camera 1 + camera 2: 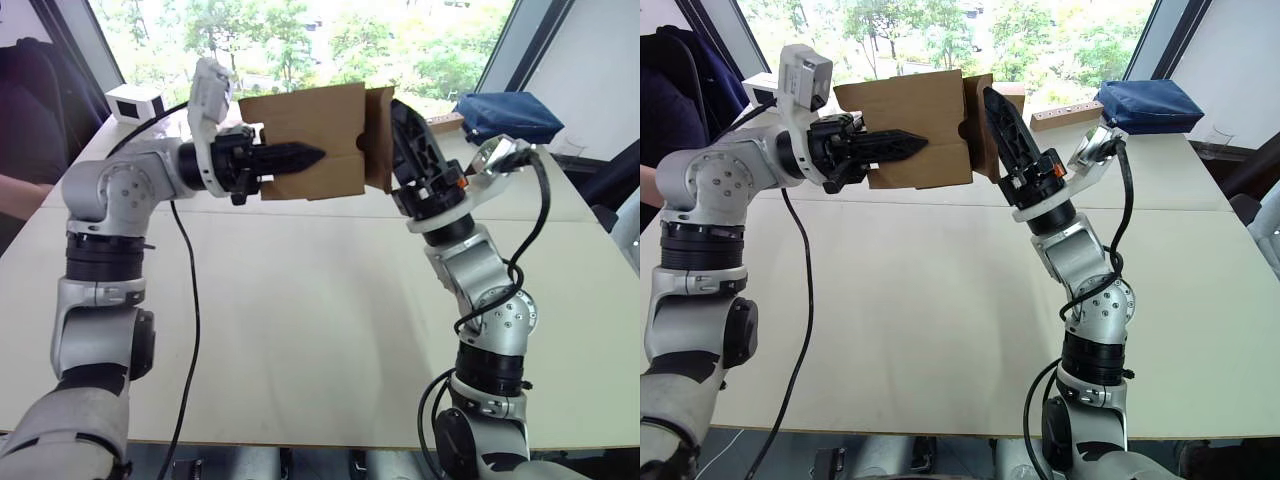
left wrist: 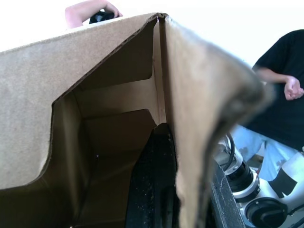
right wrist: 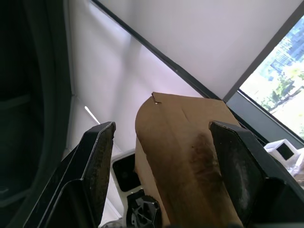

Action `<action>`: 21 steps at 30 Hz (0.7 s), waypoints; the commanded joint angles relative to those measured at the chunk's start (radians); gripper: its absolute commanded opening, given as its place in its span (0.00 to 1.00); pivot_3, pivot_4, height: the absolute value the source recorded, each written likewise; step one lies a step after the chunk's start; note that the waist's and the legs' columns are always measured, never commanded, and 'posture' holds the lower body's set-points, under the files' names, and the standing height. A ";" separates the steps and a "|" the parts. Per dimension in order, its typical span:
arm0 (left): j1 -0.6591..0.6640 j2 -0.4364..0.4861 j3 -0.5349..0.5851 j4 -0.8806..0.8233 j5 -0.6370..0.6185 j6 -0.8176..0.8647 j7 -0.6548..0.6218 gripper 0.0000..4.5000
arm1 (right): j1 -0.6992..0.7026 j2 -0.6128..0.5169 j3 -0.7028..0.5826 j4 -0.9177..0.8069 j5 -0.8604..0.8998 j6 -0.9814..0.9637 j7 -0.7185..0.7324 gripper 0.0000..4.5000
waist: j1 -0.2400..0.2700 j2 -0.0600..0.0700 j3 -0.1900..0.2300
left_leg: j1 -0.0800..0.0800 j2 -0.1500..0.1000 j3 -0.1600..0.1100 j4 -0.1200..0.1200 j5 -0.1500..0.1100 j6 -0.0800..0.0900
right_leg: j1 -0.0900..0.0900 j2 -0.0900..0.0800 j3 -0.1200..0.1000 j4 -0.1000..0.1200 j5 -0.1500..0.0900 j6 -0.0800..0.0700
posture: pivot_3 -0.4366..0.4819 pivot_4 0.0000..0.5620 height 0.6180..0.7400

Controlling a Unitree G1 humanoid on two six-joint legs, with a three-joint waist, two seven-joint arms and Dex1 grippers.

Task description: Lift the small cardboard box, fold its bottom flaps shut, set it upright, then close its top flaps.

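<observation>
Holding the small cardboard box (image 1: 305,140) up in the air between our two arms, well above the pale table (image 1: 300,300), we have our left gripper (image 1: 300,157) lying across its front wall, one black finger (image 1: 285,157) on the outside and, as the left wrist view shows, the other finger (image 2: 154,180) inside the carton, so the pair is clamped on that wall. Our right gripper (image 3: 164,180) stands with its fingers spread apart, and one side flap (image 3: 190,156) of the box rises between them; we cannot tell whether either finger touches it. That flap (image 1: 379,135) juts out at the box's right end. Behind on the table sit a white box (image 1: 135,101) and a blue bag (image 1: 508,112). A person's arm (image 2: 88,10) shows beyond the carton.
</observation>
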 commanded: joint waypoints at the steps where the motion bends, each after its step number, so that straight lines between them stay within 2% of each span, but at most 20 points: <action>1: -0.021 0.004 0.032 -0.017 -0.009 -0.019 0.003 0.00 | -0.003 0.011 0.014 -0.034 0.005 -0.020 -0.008 0.74 | -0.001 0.000 0.000 | 0.000 0.000 0.000 0.000 0.000 0.000 | 0.000 0.000 0.000 0.000 0.000 0.000 | 0.48 0.27 1.00; 4: -0.022 0.004 0.033 -0.019 -0.010 -0.018 0.003 0.00 | -0.002 0.012 0.025 -0.033 -0.017 -0.031 -0.015 0.58 | -0.001 0.000 0.000 | 0.000 0.000 0.000 0.000 0.000 0.000 | 0.000 0.000 0.000 0.000 0.000 0.000 | 0.48 0.27 1.00; 7: -0.021 0.004 0.033 -0.022 -0.011 -0.017 0.003 0.00 | -0.001 0.012 0.032 -0.035 -0.020 -0.034 -0.018 0.29 | -0.001 0.000 0.000 | 0.000 0.000 0.000 0.000 0.000 0.000 | 0.000 0.000 0.000 0.000 0.000 0.000 | 0.48 0.27 1.00; 21: -0.021 0.001 0.037 -0.022 -0.015 -0.016 0.015 0.00 | 0.006 0.016 0.057 -0.018 -0.081 -0.063 -0.009 0.29 | -0.001 0.000 0.000 | 0.000 0.000 0.000 0.000 0.000 0.001 | 0.000 0.000 0.000 0.000 0.000 0.000 | 0.48 0.27 1.00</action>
